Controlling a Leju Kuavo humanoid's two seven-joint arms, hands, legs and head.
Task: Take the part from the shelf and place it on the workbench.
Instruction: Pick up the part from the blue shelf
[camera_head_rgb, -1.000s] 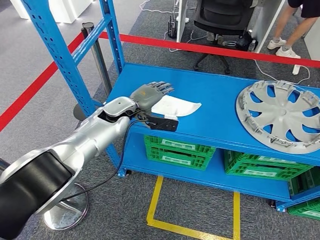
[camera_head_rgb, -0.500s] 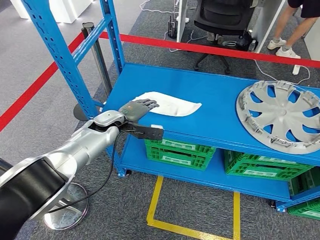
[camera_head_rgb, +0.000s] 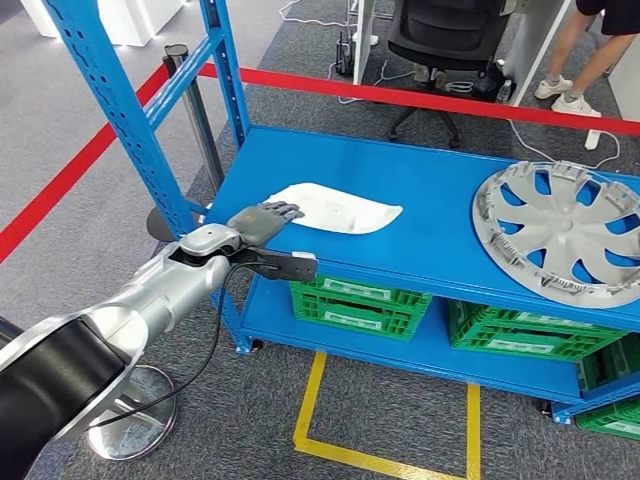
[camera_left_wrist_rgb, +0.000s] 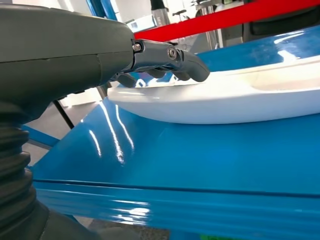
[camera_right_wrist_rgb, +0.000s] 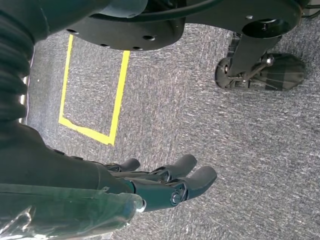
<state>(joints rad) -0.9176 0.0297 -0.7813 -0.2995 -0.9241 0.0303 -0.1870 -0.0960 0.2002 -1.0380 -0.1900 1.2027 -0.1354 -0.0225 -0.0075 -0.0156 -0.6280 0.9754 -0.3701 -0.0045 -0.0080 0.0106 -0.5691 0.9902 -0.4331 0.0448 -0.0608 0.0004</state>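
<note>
My left hand (camera_head_rgb: 260, 221) lies low over the blue shelf (camera_head_rgb: 423, 190), palm down, fingers (camera_left_wrist_rgb: 177, 56) stretched out and a little apart, and it holds nothing. The white part (camera_head_rgb: 340, 208) lies flat on the shelf just ahead of my fingertips; they reach over its near end, but I cannot tell if they touch it. My right hand (camera_right_wrist_rgb: 166, 182) hangs over the grey carpet (camera_right_wrist_rgb: 245, 150), fingers straight, close together, and holds nothing.

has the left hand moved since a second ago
Yes. The left hand has drawn back toward the near front edge of the blue shelf, uncovering the near end of the white part where its fingers now rest.
</note>
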